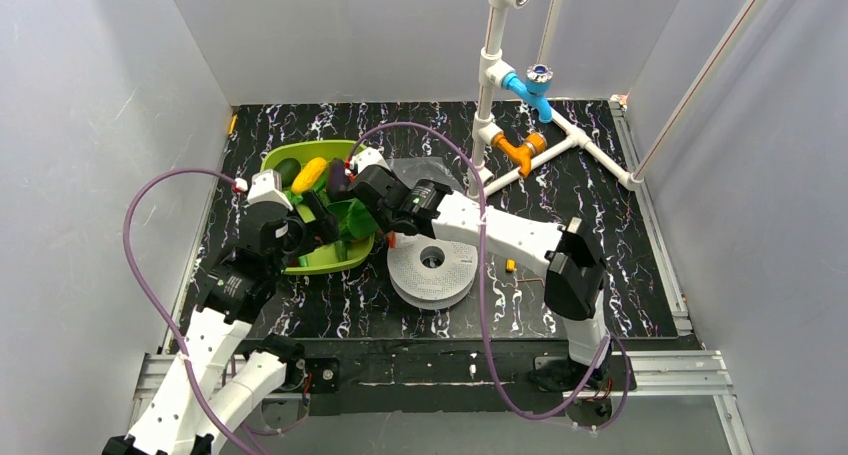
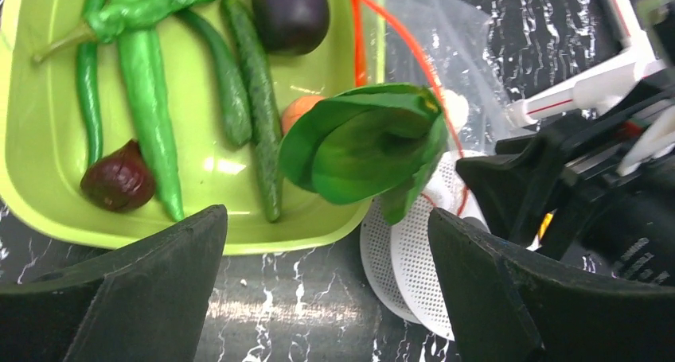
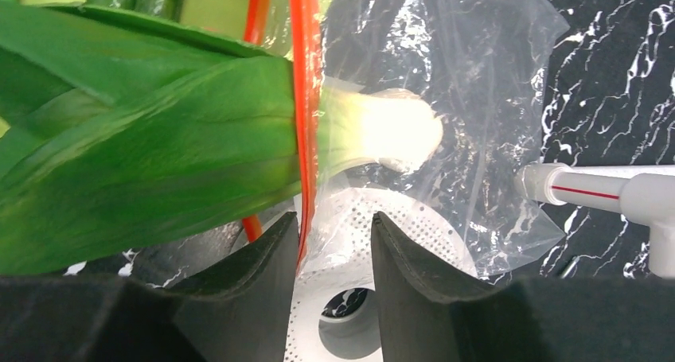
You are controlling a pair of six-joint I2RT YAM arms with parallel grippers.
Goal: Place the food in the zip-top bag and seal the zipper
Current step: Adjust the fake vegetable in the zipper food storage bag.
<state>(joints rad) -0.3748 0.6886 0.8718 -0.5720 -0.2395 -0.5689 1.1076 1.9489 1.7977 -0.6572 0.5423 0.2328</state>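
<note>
The clear zip-top bag (image 1: 425,170) lies beside the green tray (image 1: 285,155), with its mouth toward the tray. The white-and-green leafy stalk (image 3: 159,155) has its white base inside the bag (image 3: 462,75) and its leaves stick out past the orange-red zipper (image 3: 305,75). My right gripper (image 3: 334,219) is narrowly open. The zipper strip and bag film run between its jaws, and the strip lies against the left finger. My left gripper (image 2: 326,219) is wide open and empty in front of the stalk (image 2: 358,143). The eggplant (image 2: 290,12), green peppers (image 2: 147,83), cucumbers (image 2: 255,83) and an orange fruit (image 2: 296,109) lie in the tray.
A white perforated disc (image 1: 432,273) lies under the bag's near edge. White pipework with an orange fitting (image 1: 520,147) and a blue fitting (image 1: 530,87) stands at the back right. A small yellow stick (image 1: 510,266) lies right of the disc. A dark red piece (image 2: 119,179) is in the tray.
</note>
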